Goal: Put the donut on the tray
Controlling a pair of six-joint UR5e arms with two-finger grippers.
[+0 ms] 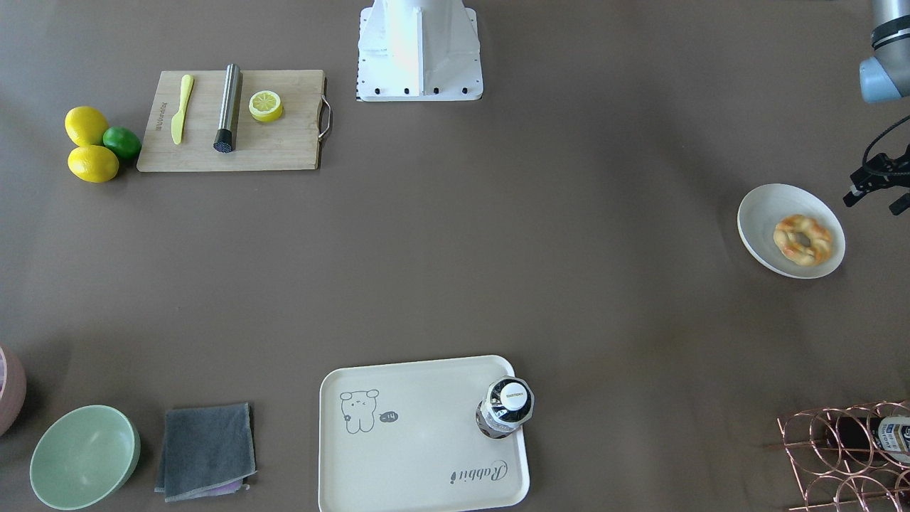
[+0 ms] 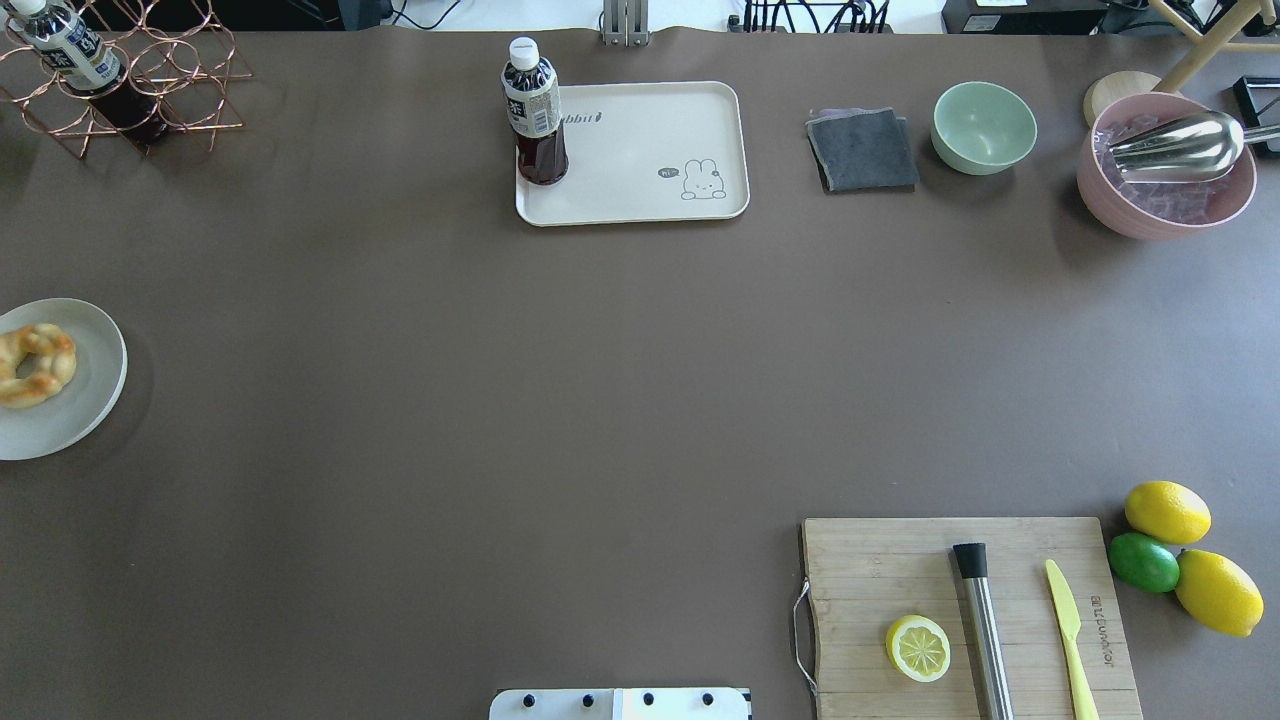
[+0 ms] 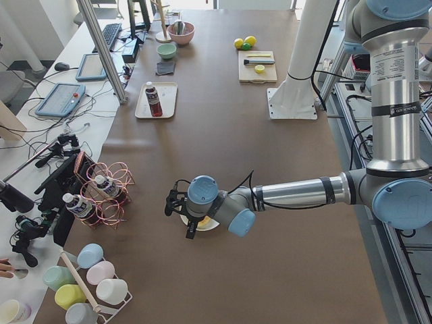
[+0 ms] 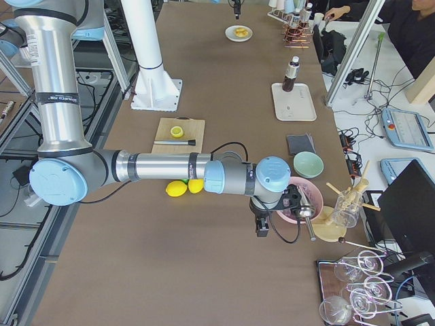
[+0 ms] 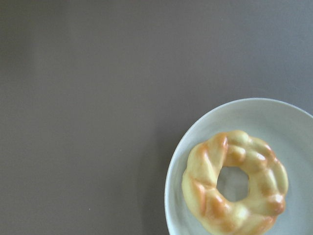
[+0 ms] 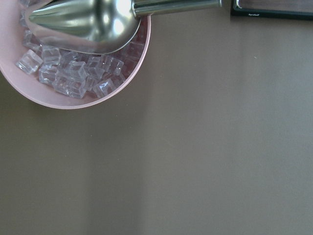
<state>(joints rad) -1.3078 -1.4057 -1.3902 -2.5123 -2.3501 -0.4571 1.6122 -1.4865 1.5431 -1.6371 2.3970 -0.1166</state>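
The donut [image 1: 802, 240], a golden twisted ring, lies on a round white plate [image 1: 762, 213] at the table's left end. It also shows in the overhead view [image 2: 35, 365] and at the lower right of the left wrist view [image 5: 234, 183]. The cream tray [image 1: 419, 455] with the rabbit drawing sits at the far middle of the table [image 2: 640, 150], with a dark drink bottle [image 2: 535, 110] standing on its corner. My left gripper [image 1: 876, 200] hovers just beside the plate, its jaws apart and empty. My right gripper [image 4: 262, 224] hangs near the pink bowl; it is open and empty.
A pink bowl of ice cubes with a metal scoop [image 6: 78, 54], a green bowl [image 2: 984, 127] and a grey cloth [image 2: 862, 150] lie right of the tray. A copper bottle rack [image 2: 120, 80] is at the far left. A cutting board [image 2: 970, 615] holds a lemon half, muddler and knife.
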